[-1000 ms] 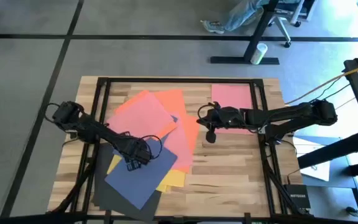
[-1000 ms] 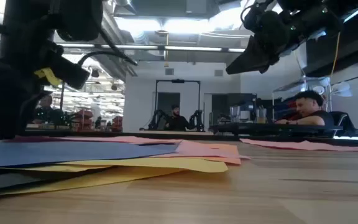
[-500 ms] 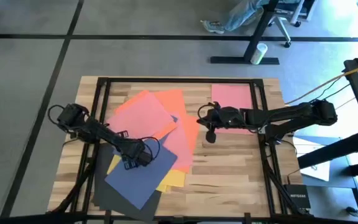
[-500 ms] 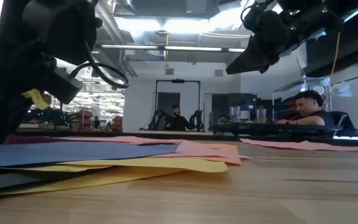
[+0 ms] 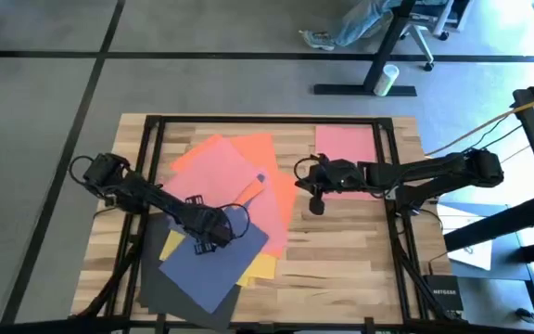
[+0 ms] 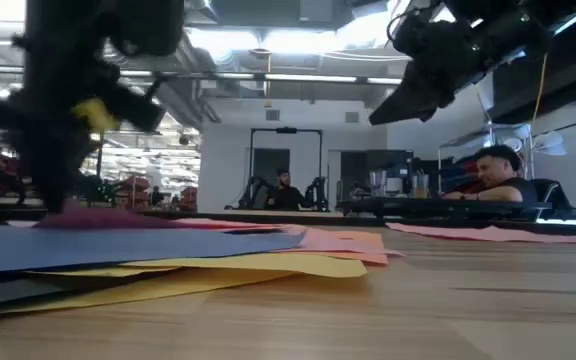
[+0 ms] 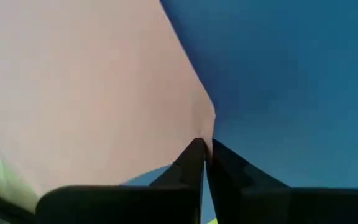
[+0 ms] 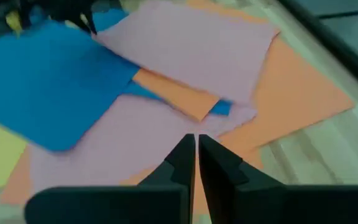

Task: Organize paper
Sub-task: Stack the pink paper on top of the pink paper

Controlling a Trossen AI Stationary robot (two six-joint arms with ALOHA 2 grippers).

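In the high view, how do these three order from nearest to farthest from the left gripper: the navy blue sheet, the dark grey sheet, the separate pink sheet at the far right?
From the left gripper:
1. Navy blue sheet, right under and beside it.
2. Dark grey sheet, at the pile's near-left corner.
3. Separate pink sheet, across the table, behind the right arm.

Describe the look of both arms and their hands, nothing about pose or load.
Both arms are dark, almost black, built of slim jointed segments. The left arm carries loops of black cable near its shoulder and beside the left hand, and a small yellow tag shows on it in the low view. The right arm is equally dark; the right hand ends in two flat, tapering black fingers.
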